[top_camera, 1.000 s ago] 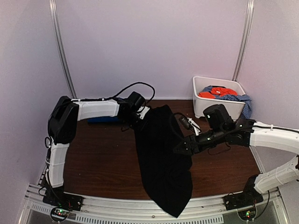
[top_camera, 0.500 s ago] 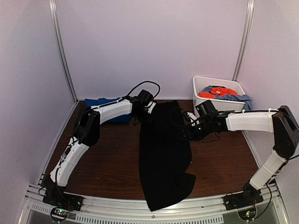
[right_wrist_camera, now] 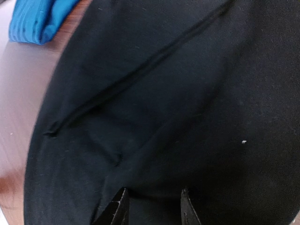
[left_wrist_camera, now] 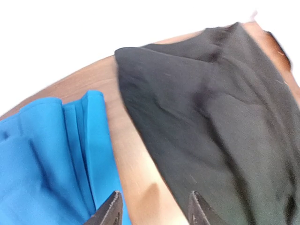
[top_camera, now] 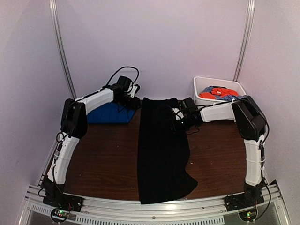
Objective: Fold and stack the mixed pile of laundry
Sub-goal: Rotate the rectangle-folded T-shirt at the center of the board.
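Observation:
The black garment point(top_camera: 159, 154) lies flat in a long strip from the back of the table to its front edge. A folded royal-blue garment point(top_camera: 108, 114) sits to its left at the back. My left gripper point(top_camera: 134, 103) hovers open over bare wood between the blue garment point(left_wrist_camera: 42, 154) and the black garment point(left_wrist_camera: 211, 117), with nothing in my left gripper point(left_wrist_camera: 154, 211). My right gripper point(top_camera: 174, 124) is at the black garment's upper right edge. My right gripper point(right_wrist_camera: 153, 206) has its jaws partly apart against the black garment point(right_wrist_camera: 164, 93); whether a fold is pinched does not show.
A white tub point(top_camera: 201, 101) stands at the back right, holding an orange-red garment point(top_camera: 220, 92) and a blue-white speckled one point(top_camera: 232, 97). Bare brown table point(top_camera: 103, 150) shows on both sides of the black garment. The back wall is close behind both grippers.
Both arms have reached toward the back wall, pulling the black garment with them until it lies flat. The left gripper has let go of it and moved left toward the blue garment.

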Robot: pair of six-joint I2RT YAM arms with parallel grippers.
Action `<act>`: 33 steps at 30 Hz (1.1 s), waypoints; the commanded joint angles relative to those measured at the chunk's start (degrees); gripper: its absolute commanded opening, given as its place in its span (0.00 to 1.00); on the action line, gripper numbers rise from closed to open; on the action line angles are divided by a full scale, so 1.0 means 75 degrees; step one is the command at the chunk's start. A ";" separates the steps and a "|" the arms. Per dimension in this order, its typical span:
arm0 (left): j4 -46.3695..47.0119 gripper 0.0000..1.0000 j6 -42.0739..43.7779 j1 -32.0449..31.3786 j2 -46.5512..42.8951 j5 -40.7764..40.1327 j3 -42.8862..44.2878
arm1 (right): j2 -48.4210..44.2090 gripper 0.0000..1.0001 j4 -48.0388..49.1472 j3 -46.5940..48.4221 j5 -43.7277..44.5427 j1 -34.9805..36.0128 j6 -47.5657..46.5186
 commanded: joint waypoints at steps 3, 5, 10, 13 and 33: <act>0.1427 0.45 -0.0237 -0.0705 -0.2320 0.0482 -0.3557 | 0.0564 0.39 -0.0113 0.0602 0.0141 -0.0362 0.0001; 0.1642 0.43 -0.0336 -0.0937 -0.2545 0.0477 -0.4274 | 0.0608 0.39 -0.0102 0.0664 -0.0081 -0.0390 -0.0016; 0.1862 0.41 -0.0397 -0.1685 -0.2467 0.0151 -0.5050 | -0.0256 0.43 0.0495 -0.0194 -0.0635 -0.0398 0.0152; 0.1871 0.38 -0.0568 -0.1720 -0.2210 -0.0060 -0.5205 | -0.0801 0.43 0.0449 -0.0695 -0.0411 -0.0401 0.0116; 0.0811 0.45 -0.0130 -0.0728 -0.1566 -0.0409 -0.2513 | -0.0612 0.50 0.0095 0.0263 -0.0976 -0.0768 0.0232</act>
